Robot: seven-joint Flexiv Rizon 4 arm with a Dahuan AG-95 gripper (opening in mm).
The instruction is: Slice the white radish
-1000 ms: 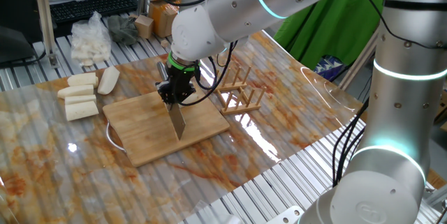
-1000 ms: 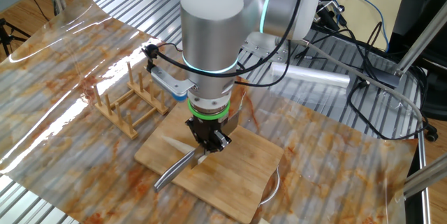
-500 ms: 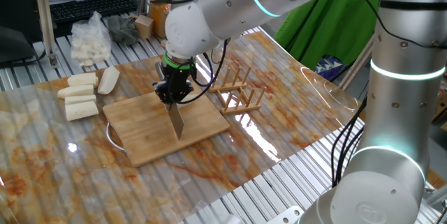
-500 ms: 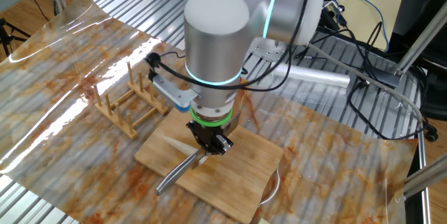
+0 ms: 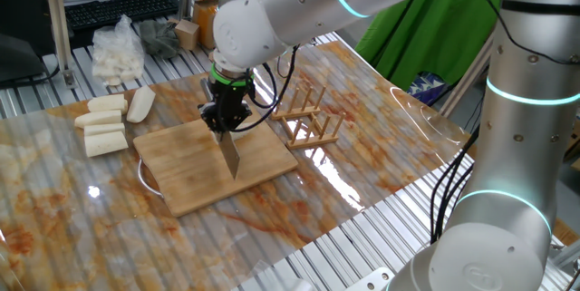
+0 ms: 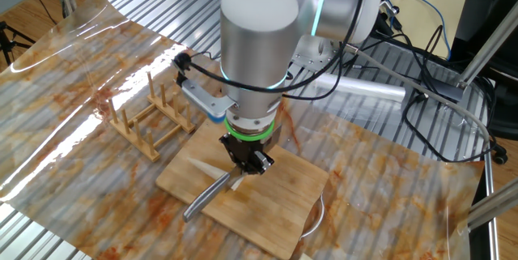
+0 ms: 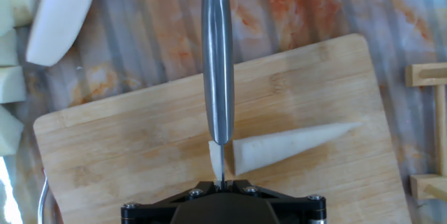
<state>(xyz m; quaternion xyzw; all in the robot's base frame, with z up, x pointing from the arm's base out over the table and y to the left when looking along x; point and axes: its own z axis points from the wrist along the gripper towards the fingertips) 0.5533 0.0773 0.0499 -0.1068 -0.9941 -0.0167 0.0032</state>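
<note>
We find no legible writing. The gripper [image 7: 222, 190] is clamped tight on a knife [image 7: 217, 63], blade pointing down at the cutting board [image 7: 133, 140]. The white radish [image 7: 293, 146] lies on that board, one thin slice [image 7: 214, 158] parted at its thick end beside the blade. Beyond, blocky chunks [image 5: 104, 124] sit off the board.

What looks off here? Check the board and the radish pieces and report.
Nothing stands out. The claw is shut on the knife, whose blade sits in a cut near the thick end of the radish. A thin slice is already parted, lying on the cutting board. No spill or damage shows.
</note>
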